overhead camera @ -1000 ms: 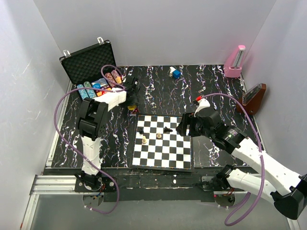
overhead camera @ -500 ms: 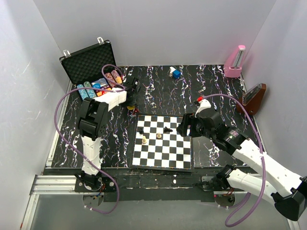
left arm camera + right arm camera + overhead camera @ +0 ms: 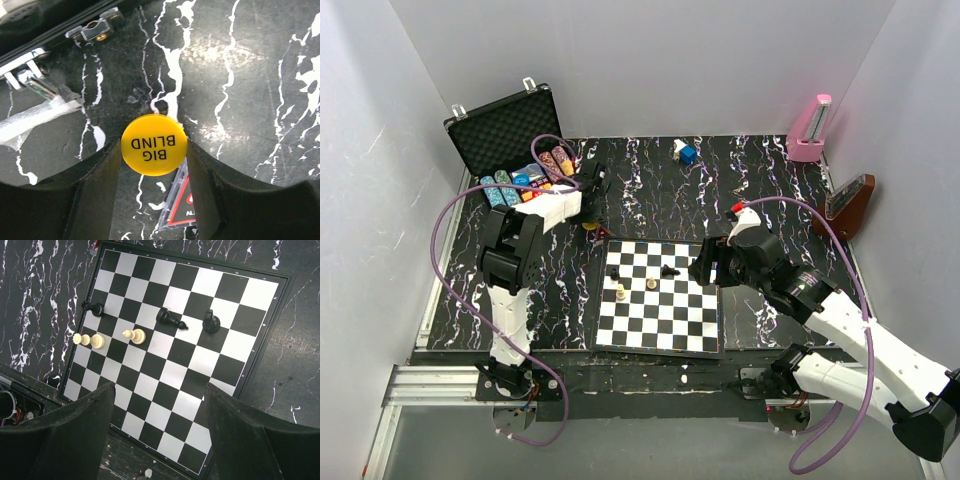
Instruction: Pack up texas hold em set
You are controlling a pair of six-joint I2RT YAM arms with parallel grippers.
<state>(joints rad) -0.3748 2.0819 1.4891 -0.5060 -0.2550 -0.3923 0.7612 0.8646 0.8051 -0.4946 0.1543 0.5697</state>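
**Big-blind disc in the grip, case next**

The step in hand is the pick-up of the yellow disc. The left pincer is clenched on it. Both fingers press the rim from either side, and the face reading "BIG BLIND" is turned up at the wrist camera. Whether the disc has left the surface I cannot tell, as no gap under it shows.

The triangular marker lies just behind the disc, toward the wrist, with one corner tucked under the pincer's right finger. It appears to be lying loose and not held.

The case stands open ahead of the pincer and to its left, its latches near in the wrist view. Its lid is up, and rows of chips already sit in the tray.

The right pincer is released, its jaws wide with nothing between them. It hangs over the chessboard, well apart from the set.

By my reading, packing is under way but not near done, since the disc and triangular marker are both outside the case and the lid is up.

The next move calls for a lift clear of the triangular marker. The disc then needs a short carry forward and left over the case's front edge, and a release into a free spot beside the chips. The grip is only on a thin rim, so the disc could tip or slip.
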